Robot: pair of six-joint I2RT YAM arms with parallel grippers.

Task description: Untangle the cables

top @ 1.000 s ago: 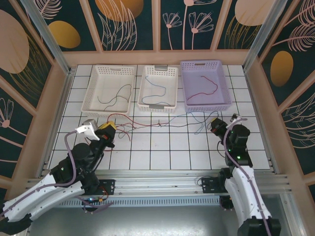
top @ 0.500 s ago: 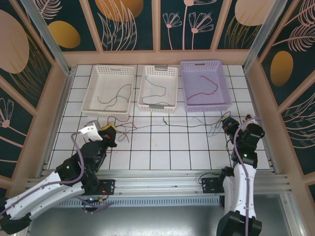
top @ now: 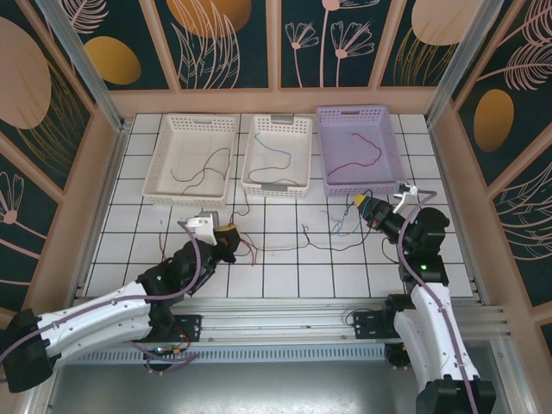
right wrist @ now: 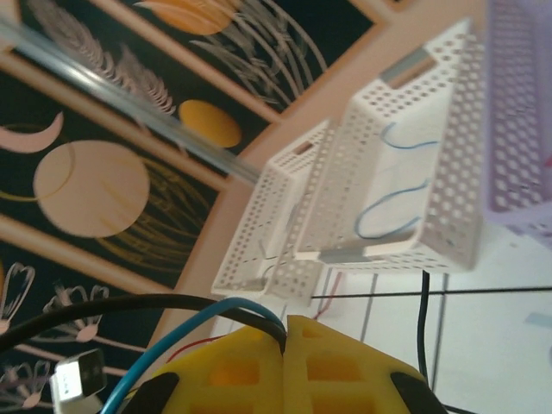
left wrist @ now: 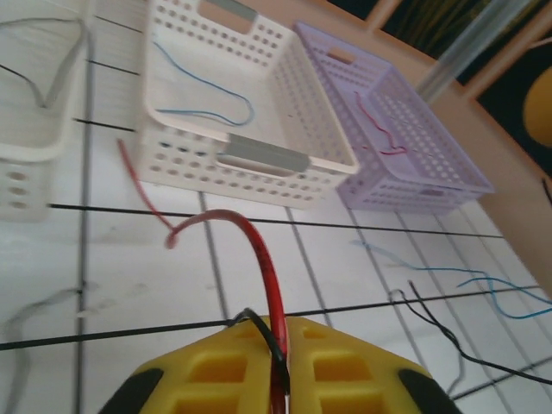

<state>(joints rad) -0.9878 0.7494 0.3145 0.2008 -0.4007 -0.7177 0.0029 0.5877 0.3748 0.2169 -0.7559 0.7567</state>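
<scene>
Here, cables (left wrist: 266, 267) across white tiles (top: 285, 280).

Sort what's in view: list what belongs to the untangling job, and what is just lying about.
Job in hand:
red cable, pinched in the left pincer
blue cable, pinched in the right pincer
black cable, strung across the tiles

Lying about, at the back:
left white basket
middle white basket
lilac basket

No text, label or number is legible
</scene>
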